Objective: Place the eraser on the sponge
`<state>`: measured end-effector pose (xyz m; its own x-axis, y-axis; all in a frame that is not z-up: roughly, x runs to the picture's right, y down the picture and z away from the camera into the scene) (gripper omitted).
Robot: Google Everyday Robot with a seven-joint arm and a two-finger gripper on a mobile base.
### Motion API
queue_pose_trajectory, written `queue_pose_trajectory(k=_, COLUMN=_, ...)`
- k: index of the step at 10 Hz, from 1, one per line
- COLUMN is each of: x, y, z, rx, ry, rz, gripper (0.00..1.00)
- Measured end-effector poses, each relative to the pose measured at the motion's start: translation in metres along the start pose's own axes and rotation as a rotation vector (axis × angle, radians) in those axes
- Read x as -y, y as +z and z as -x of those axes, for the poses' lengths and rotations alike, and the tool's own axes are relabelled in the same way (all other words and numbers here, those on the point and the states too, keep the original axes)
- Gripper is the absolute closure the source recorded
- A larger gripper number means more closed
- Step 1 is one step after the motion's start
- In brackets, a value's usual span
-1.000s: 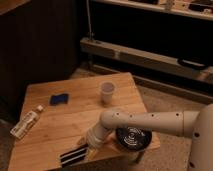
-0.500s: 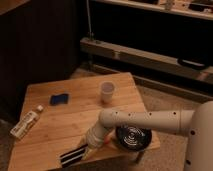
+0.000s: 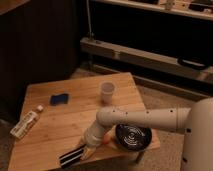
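The eraser (image 3: pixel 70 157), a flat black block with white stripes, lies at the table's front edge. My gripper (image 3: pixel 86 150) reaches down from the right and is shut on the eraser's right end, which it partly hides. The eraser still rests on the wood. The sponge (image 3: pixel 59 99), a small blue pad, lies flat at the back left of the table, well away from the gripper.
A white tube with a cap (image 3: pixel 26 122) lies near the left edge. A pale cup (image 3: pixel 107 91) stands at the back middle. A black round bowl (image 3: pixel 133 137) sits at the front right beside my forearm, with something orange (image 3: pixel 107 137) next to it. The wooden table (image 3: pixel 75 120) is small, its edges close.
My gripper has stayed at the eraser's right end and its fingers have come together. The eraser, sponge and other things have stayed in place.
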<state>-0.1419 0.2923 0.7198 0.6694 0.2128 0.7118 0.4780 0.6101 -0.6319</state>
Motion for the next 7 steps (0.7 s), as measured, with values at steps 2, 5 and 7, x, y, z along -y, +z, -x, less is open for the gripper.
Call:
queue_pose_trajectory(k=2, x=0.009, y=-0.021, z=0.029, rx=0.022, ry=-0.005, rz=0.003, gripper=1.0)
queue_pose_trajectory(k=5, x=0.037, y=-0.051, z=0.071, rx=0.064, ry=-0.03, rz=-0.003, gripper=1.0)
queue_pose_trajectory(k=7, x=0.071, y=-0.06, z=0.087, rx=0.09, ry=-0.049, rz=-0.013, gripper=1.0)
